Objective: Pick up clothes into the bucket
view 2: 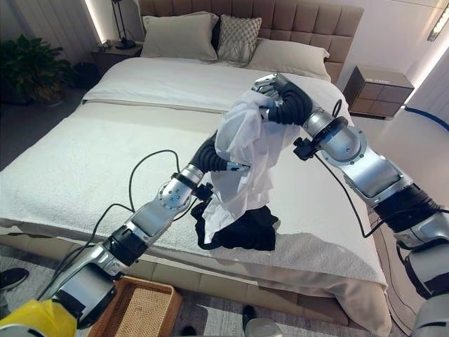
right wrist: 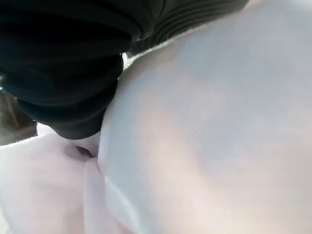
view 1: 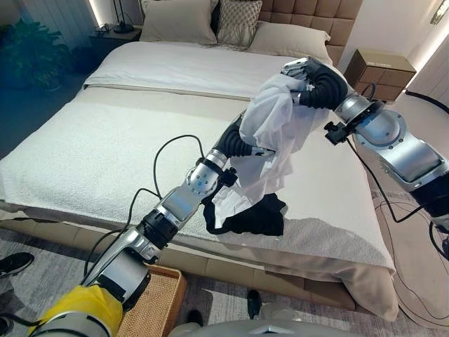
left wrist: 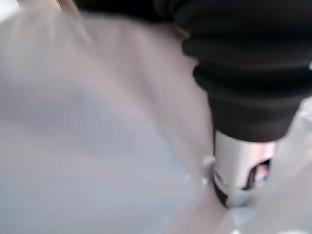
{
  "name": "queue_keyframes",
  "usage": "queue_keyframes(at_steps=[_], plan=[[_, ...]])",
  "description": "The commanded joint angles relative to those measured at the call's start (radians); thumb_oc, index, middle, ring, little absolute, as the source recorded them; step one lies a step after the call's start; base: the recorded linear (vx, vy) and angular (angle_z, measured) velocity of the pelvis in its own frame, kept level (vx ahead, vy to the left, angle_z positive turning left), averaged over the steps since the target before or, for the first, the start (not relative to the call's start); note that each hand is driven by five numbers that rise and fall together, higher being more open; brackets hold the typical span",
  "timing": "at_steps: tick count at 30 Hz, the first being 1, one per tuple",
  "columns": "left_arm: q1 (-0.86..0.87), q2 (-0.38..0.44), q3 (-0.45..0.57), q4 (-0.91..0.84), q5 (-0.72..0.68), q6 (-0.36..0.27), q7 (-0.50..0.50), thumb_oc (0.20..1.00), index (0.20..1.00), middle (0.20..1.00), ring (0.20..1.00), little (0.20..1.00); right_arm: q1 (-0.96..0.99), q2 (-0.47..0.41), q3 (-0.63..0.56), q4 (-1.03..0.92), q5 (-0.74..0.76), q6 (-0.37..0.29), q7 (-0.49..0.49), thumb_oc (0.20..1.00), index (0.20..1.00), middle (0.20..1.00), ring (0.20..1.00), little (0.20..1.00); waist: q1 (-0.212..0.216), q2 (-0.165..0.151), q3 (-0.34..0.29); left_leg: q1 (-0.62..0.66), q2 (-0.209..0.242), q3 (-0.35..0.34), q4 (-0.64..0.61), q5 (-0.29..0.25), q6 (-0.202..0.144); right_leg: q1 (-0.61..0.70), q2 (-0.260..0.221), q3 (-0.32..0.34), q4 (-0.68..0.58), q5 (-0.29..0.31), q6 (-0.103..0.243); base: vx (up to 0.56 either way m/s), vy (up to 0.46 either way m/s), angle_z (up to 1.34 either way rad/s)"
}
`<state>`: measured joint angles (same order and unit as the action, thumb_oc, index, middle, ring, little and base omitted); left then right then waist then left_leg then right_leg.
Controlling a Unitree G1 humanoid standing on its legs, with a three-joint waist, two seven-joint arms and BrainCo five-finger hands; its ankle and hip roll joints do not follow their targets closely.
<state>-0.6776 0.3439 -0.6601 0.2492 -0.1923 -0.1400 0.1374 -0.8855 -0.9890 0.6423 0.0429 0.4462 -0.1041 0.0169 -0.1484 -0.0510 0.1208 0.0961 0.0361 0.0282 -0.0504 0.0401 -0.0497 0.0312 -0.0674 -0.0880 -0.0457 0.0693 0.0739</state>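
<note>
White shirt (view 2: pixel 245 151) hangs lifted over the bed (view 2: pixel 84 161), bunched at top around the right hand (view 2: pixel 270 90), which clutches it. Left hand (view 2: pixel 223 163) is buried in the cloth, fingers hidden; can't tell their state. Black garment (view 2: pixel 245 232) lies beneath on the bed.

Bed (view 2: pixel 105 154) ahead; pillows (view 2: pixel 231 38) at its 12 o'clock end. Garment (view 2: pixel 245 151) hangs over another (view 2: pixel 242 232) lying on the bed's near edge. Basket (view 2: pixel 140 309) on floor at 7 o'clock. Nightstand (view 2: pixel 382 91) at 2 o'clock.

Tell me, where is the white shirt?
The white shirt hangs above the bed, held up by the right hand, just over the black garment.
</note>
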Motion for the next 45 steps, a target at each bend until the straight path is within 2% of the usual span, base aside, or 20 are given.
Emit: queue_keyframes(at_steps=[1, 6, 7, 9, 11, 13, 15, 16, 17, 18, 19, 24, 26, 27, 34, 38, 39, 42, 43, 45], plan=[[-0.116, -0.026, -0.058, 0.072, -0.036, -0.019, -0.033, 1.0, 1.0, 1.0, 1.0, 1.0, -0.123, 0.016, -0.015, -0.028, 0.081, -0.064, -0.006, 0.2, 0.2, 0.2, 0.2, 0.2, 0.028, -0.051, -0.062, -0.037, -0.006, -0.007, 0.086, -0.085, -0.02, 0.025, -0.059, -0.008, 0.073, -0.083, 0.072, 0.0, 0.0, 0.0], [-0.122, -0.063, -0.089, 0.114, -0.049, -0.007, -0.054, 1.0, 1.0, 1.0, 1.0, 1.0, -0.112, 0.029, -0.028, -0.052, 0.096, -0.064, -0.004, 0.2, 0.2, 0.2, 0.2, 0.2, 0.026, -0.05, -0.058, -0.039, -0.007, -0.013, 0.086, -0.082, -0.02, 0.027, -0.061, -0.012, 0.073, -0.082, 0.073, 0.0, 0.0, 0.0], [-0.114, -0.068, -0.094, 0.108, -0.11, -0.009, -0.071, 0.558, 0.558, 0.558, 0.558, 0.558, -0.106, 0.029, -0.032, -0.056, 0.1, -0.063, -0.004, 0.2, 0.2, 0.2, 0.2, 0.2, 0.026, -0.05, -0.057, -0.04, -0.008, -0.014, 0.087, -0.081, -0.019, 0.027, -0.061, -0.013, 0.075, -0.082, 0.074, 0.0, 0.0, 0.0], [-0.097, -0.072, -0.115, 0.098, -0.257, -0.008, -0.118, 0.2, 0.2, 0.2, 0.2, 0.2, -0.101, 0.03, -0.034, -0.053, 0.112, -0.065, -0.006, 0.2, 0.2, 0.2, 0.2, 0.2, 0.024, -0.048, -0.057, -0.039, -0.009, -0.014, 0.088, -0.081, -0.018, 0.026, -0.063, -0.013, 0.076, -0.081, 0.074, 0.0, 0.0, 0.0], [-0.087, -0.057, -0.145, 0.078, -0.405, 0.011, -0.166, 0.2, 0.2, 0.2, 0.2, 0.2, -0.104, 0.032, -0.021, -0.041, 0.119, -0.063, -0.008, 0.2, 0.2, 0.2, 0.2, 0.2, 0.021, -0.045, -0.058, -0.038, -0.01, -0.013, 0.088, -0.082, -0.018, 0.027, -0.063, -0.011, 0.075, -0.079, 0.074, 0.0, 0.0, 0.0], [-0.073, -0.032, -0.163, 0.061, -0.468, 0.022, -0.181, 0.2, 0.2, 0.2, 0.2, 0.2, -0.097, 0.036, -0.021, -0.023, 0.118, -0.063, -0.019, 0.2, 0.2, 0.2, 0.2, 0.2, 0.02, -0.044, -0.058, -0.038, -0.01, -0.014, 0.088, -0.082, -0.018, 0.027, -0.064, -0.01, 0.074, -0.078, 0.074, 0.0, 0.0, 0.0], [-0.049, 0.002, -0.16, 0.031, -0.505, 0.024, -0.182, 0.2, 0.2, 0.2, 0.2, 0.2, -0.072, 0.035, -0.046, -0.002, 0.1, -0.06, -0.039, 0.288, 0.288, 0.288, 0.288, 0.288, 0.02, -0.043, -0.056, -0.041, -0.011, -0.016, 0.092, -0.082, -0.018, 0.024, -0.062, -0.012, 0.078, -0.08, 0.073, 0.0, 0.0, 0.0], [-0.049, 0.003, -0.16, 0.031, -0.505, 0.025, -0.182, 0.2, 0.2, 0.2, 0.2, 0.2, -0.071, 0.035, -0.047, -0.002, 0.099, -0.06, -0.039, 0.288, 0.288, 0.288, 0.288, 0.288, 0.02, -0.044, -0.057, -0.041, -0.011, -0.016, 0.092, -0.082, -0.018, 0.024, -0.063, -0.012, 0.078, -0.08, 0.073, 0.0, 0.0, 0.0], [-0.036, 0.015, -0.152, 0.025, -0.505, 0.024, -0.181, 0.2, 0.2, 0.2, 0.2, 0.2, -0.047, 0.037, -0.068, 0.003, 0.097, -0.06, -0.046, 0.351, 0.351, 0.351, 0.351, 0.351, 0.021, -0.044, -0.055, -0.043, -0.012, -0.017, 0.094, -0.082, -0.018, 0.022, -0.063, -0.011, 0.08, -0.08, 0.073, 0.0, 0.0, 0.0], [-0.009, 0.03, -0.129, 0.001, -0.521, 0.024, -0.177, 0.2, 0.2, 0.2, 0.2, 0.2, -0.007, 0.037, -0.105, 0.007, 0.089, -0.059, -0.056, 0.887, 0.887, 0.887, 0.887, 0.887, 0.022, -0.044, -0.052, -0.045, -0.012, -0.019, 0.096, -0.083, -0.017, 0.021, -0.063, -0.013, 0.085, -0.082, 0.072, 0.0, 0.0, 0.0], [-0.008, 0.031, -0.13, 0.0, -0.521, 0.025, -0.177, 0.2, 0.2, 0.2, 0.2, 0.2, -0.004, 0.037, -0.107, 0.005, 0.088, -0.058, -0.056, 1.0, 1.0, 1.0, 1.0, 1.0, 0.022, -0.045, -0.053, -0.045, -0.013, -0.019, 0.096, -0.083, -0.017, 0.021, -0.063, -0.013, 0.085, -0.082, 0.072, 0.0, 0.0, 0.0], [0.107, 0.101, -0.032, -0.098, -0.543, 0.021, -0.173, 0.2, 0.2, 0.2, 0.2, 0.2, 0.201, 0.069, -0.316, 0.038, 0.053, -0.056, -0.116, 1.0, 1.0, 1.0, 1.0, 1.0, 0.036, -0.043, -0.046, -0.05, -0.016, -0.028, 0.098, -0.088, -0.012, 0.02, -0.066, -0.02, 0.089, -0.087, 0.071, 0.0, 0.0, 0.01], [0.199, 0.161, 0.066, -0.201, -0.577, 0.02, -0.18, 0.2, 0.2, 0.2, 0.2, 0.2, 0.37, 0.122, -0.478, 0.056, 0.001, -0.054, -0.159, 1.0, 1.0, 1.0, 1.0, 1.0, 0.043, -0.036, -0.04, -0.055, -0.018, -0.033, 0.102, -0.091, -0.009, 0.018, -0.065, -0.024, 0.089, -0.09, 0.071, 0.0, 0.0, 0.0], [0.202, 0.163, 0.064, -0.204, -0.577, 0.022, -0.18, 0.2, 0.2, 0.2, 0.2, 0.2, 0.378, 0.124, -0.483, 0.051, 0.0, -0.052, -0.159, 1.0, 1.0, 1.0, 1.0, 1.0, 0.045, -0.038, -0.042, -0.055, -0.018, -0.033, 0.102, -0.091, -0.009, 0.018, -0.065, -0.024, 0.089, -0.09, 0.071, 0.0, 0.0, 0.0], [0.494, 0.236, 0.393, -0.469, -0.695, 0.0, -0.21, 0.2, 0.2, 0.2, 0.2, 0.2, 0.76, 0.344, -0.745, 0.133, -0.05, -0.035, -0.174, 1.0, 1.0, 1.0, 1.0, 1.0, 0.065, -0.036, -0.034, -0.061, -0.024, -0.051, 0.106, -0.098, -0.004, 0.021, -0.068, -0.037, 0.095, -0.104, 0.064, 0.01, -0.005, 0.08], [0.603, 0.206, 0.592, -0.555, -0.744, -0.035, -0.199, 0.2, 0.2, 0.2, 0.2, 0.2, 0.906, 0.461, -0.776, 0.217, -0.14, -0.006, -0.148, 1.0, 1.0, 1.0, 1.0, 1.0, 0.076, -0.033, -0.029, -0.064, -0.027, -0.062, 0.107, -0.099, -0.002, 0.022, -0.068, -0.045, 0.097, -0.111, 0.06, 0.01, -0.01, 0.1], [0.633, 0.185, 0.678, -0.578, -0.755, -0.057, -0.186, 0.2, 0.2, 0.2, 0.2, 0.2, 0.95, 0.502, -0.763, 0.293, -0.193, 0.006, -0.137, 1.0, 1.0, 1.0, 1.0, 1.0, 0.082, -0.031, -0.025, -0.067, -0.029, -0.068, 0.108, -0.1, -0.002, 0.021, -0.069, -0.048, 0.099, -0.112, 0.059, 0.01, -0.011, 0.06], [0.648, 0.173, 0.734, -0.596, -0.743, -0.078, -0.167, 0.2, 0.2, 0.2, 0.2, 0.2, 0.972, 0.534, -0.745, 0.37, -0.228, 0.017, -0.128, 1.0, 1.0, 1.0, 1.0, 1.0, 0.086, -0.028, -0.022, -0.069, -0.032, -0.072, 0.111, -0.1, -0.002, 0.022, -0.071, -0.052, 0.1, -0.114, 0.058, 0.01, -0.006, 0.09], [0.651, 0.184, 0.81, -0.606, -0.706, -0.11, -0.137, 0.2, 0.2, 0.2, 0.2, 0.2, 0.99, 0.575, -0.713, 0.471, -0.249, 0.024, -0.118, 1.0, 1.0, 1.0, 1.0, 1.0, 0.095, -0.023, -0.018, -0.073, -0.033, -0.077, 0.113, -0.1, -0.003, 0.023, -0.071, -0.056, 0.099, -0.116, 0.056, 0.01, -0.008, 0.19], [0.651, 0.191, 0.874, -0.599, -0.689, -0.138, -0.114, 0.2, 0.2, 0.2, 0.2, 0.2, 0.992, 0.599, -0.693, 0.553, -0.262, 0.029, -0.113, 1.0, 1.0, 1.0, 1.0, 1.0, 0.1, -0.02, -0.014, -0.075, -0.035, -0.082, 0.115, -0.101, -0.004, 0.023, -0.072, -0.059, 0.099, -0.118, 0.056, 0.01, -0.001, 0.09]])
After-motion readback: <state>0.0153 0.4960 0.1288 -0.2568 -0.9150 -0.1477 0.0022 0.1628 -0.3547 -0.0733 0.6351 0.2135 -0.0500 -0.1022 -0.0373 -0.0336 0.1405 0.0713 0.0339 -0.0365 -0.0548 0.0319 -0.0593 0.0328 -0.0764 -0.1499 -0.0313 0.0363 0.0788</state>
